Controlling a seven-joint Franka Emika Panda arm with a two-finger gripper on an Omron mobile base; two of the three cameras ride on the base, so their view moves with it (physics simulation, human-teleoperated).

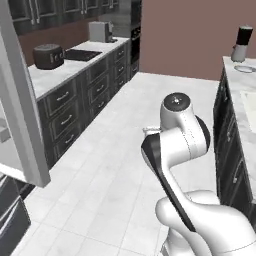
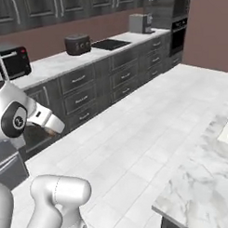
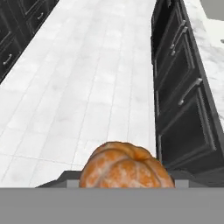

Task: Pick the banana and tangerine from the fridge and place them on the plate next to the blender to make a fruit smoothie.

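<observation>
The tangerine, orange and segmented, sits between my gripper's dark fingertips, which are shut on it. In the right base view a bit of orange shows at the hand, held low over the floor. The blender stands at the far end of the island counter on the right. The pale plate lies just in front of it. The fridge's white door stands open at the left. The banana is out of view.
Dark cabinets with a marble top run along the left wall, carrying a toaster, a cooktop, a coffee machine and a microwave. The island's dark drawers are close on the right. Open tiled floor lies between.
</observation>
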